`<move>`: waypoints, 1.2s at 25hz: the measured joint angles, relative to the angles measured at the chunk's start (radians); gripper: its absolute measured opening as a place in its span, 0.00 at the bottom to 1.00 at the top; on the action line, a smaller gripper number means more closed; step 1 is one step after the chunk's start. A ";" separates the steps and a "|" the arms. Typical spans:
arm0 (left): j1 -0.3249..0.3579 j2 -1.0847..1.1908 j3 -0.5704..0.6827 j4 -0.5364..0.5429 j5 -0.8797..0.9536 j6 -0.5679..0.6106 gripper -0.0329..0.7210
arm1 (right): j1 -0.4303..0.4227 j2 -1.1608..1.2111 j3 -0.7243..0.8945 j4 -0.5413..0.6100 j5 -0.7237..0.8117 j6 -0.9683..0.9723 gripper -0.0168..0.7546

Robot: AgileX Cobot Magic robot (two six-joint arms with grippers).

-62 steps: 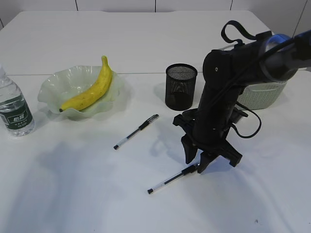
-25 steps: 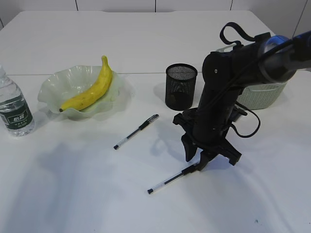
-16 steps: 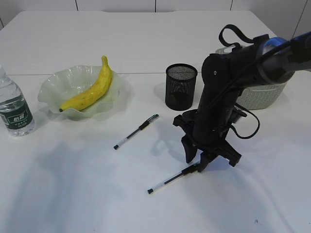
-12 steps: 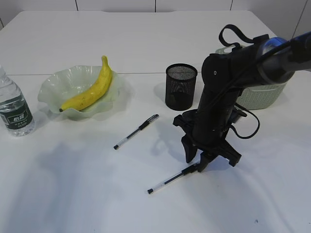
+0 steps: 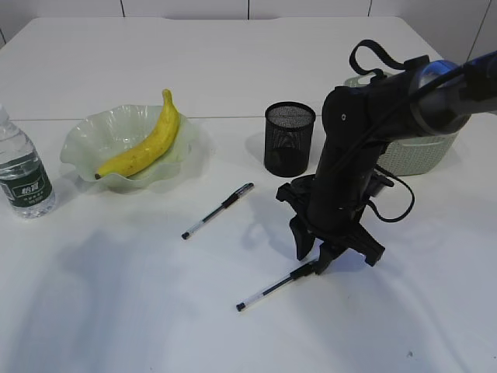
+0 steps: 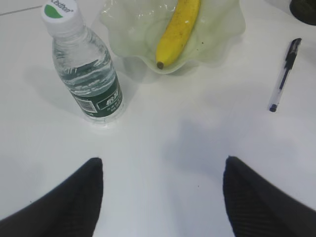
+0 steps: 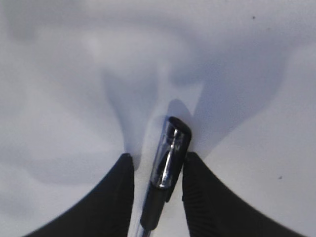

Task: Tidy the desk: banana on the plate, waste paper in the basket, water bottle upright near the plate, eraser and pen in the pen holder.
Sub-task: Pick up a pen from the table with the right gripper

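A black pen (image 5: pixel 272 290) lies on the white table, and its capped end (image 7: pixel 170 143) sits between the fingers of my right gripper (image 5: pixel 311 264). That gripper (image 7: pixel 158 157) is open: the right finger touches the cap and a thin gap shows on the left. A second pen (image 5: pixel 217 211) (image 6: pixel 284 74) lies near the middle. The banana (image 5: pixel 147 144) (image 6: pixel 177 29) rests in the pale green plate (image 5: pixel 78 144) (image 6: pixel 222 49). The water bottle (image 5: pixel 23 175) (image 6: pixel 86 69) stands upright left of the plate. My left gripper (image 6: pixel 160 170) hovers open and empty. The eraser and waste paper are out of view.
A black mesh pen holder (image 5: pixel 289 138) stands behind my right arm. A pale woven basket (image 5: pixel 423 151) sits at the right, partly hidden by the arm. A table seam runs across behind the plate.
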 joint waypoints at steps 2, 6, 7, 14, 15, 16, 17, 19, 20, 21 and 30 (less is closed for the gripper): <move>0.000 0.000 0.000 0.000 0.000 0.000 0.76 | 0.000 0.000 0.000 0.000 -0.004 0.000 0.35; 0.000 0.000 0.000 0.000 0.009 0.000 0.76 | 0.000 0.002 0.000 0.000 -0.005 0.002 0.34; 0.000 0.000 0.000 0.000 0.013 0.000 0.76 | 0.000 0.002 0.000 0.000 -0.005 0.002 0.34; 0.000 0.000 0.000 0.000 0.019 0.000 0.76 | 0.000 0.002 0.000 -0.006 -0.028 0.002 0.34; 0.000 0.000 0.000 0.000 0.019 0.000 0.76 | 0.000 0.002 0.000 -0.006 -0.033 0.002 0.34; 0.000 0.000 0.000 0.000 0.019 0.000 0.76 | 0.000 0.002 0.000 -0.006 -0.041 0.002 0.34; 0.000 0.000 0.000 0.000 0.021 0.000 0.76 | 0.000 0.002 0.000 -0.008 -0.050 0.002 0.34; 0.000 0.000 0.000 0.000 0.021 0.000 0.76 | 0.000 0.002 0.000 -0.008 -0.066 0.000 0.34; 0.000 0.000 0.000 0.000 0.021 0.000 0.76 | 0.000 0.002 0.000 -0.008 -0.068 -0.002 0.34; 0.000 0.000 0.000 0.000 0.021 0.000 0.76 | 0.000 0.002 0.000 -0.008 -0.072 -0.010 0.34; 0.000 0.000 0.000 0.000 0.021 0.000 0.76 | 0.000 0.002 0.000 -0.005 -0.076 -0.101 0.34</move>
